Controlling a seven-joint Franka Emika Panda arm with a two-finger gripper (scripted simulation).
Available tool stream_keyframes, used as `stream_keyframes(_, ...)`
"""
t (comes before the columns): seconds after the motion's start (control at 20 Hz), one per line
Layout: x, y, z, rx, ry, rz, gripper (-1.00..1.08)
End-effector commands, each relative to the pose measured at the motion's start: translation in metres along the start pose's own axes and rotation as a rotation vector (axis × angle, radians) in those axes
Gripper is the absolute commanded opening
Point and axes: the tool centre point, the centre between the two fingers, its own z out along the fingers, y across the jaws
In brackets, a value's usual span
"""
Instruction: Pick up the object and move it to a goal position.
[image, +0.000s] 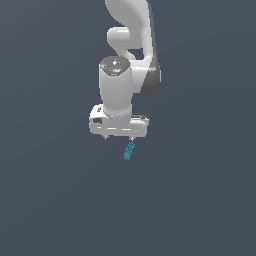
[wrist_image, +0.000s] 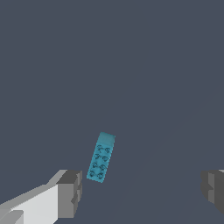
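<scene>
I see the gripper (image: 118, 136) hanging with its fingers (wrist_image: 70, 193) spread wide and holding nothing. The block (wrist_image: 101, 158) lies on the grey floor (image: 200, 200), just off one fingertip and not centred between them. I judge it light, rigid and smooth-sided. I would close on its two long sides at mid-length, since it is far narrower than the opening.

Claw (wrist_image: 142, 192) downward — jaws wide apart

open floor all around block (image: 129, 151), tool (image: 118, 137) unobstructed
</scene>
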Motion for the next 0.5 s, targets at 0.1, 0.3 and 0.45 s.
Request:
stream_keyframes(0.1,0.000,0.002,0.000,-0.003,-0.001,-0.002,1.00)
stream_keyframes(0.3,-0.003,0.015,0.002,-0.022,-0.006,-0.017,1.00)
stream_keyframes(0.45,-0.004,0.022,0.002,-0.030,-0.007,-0.028,1.00)
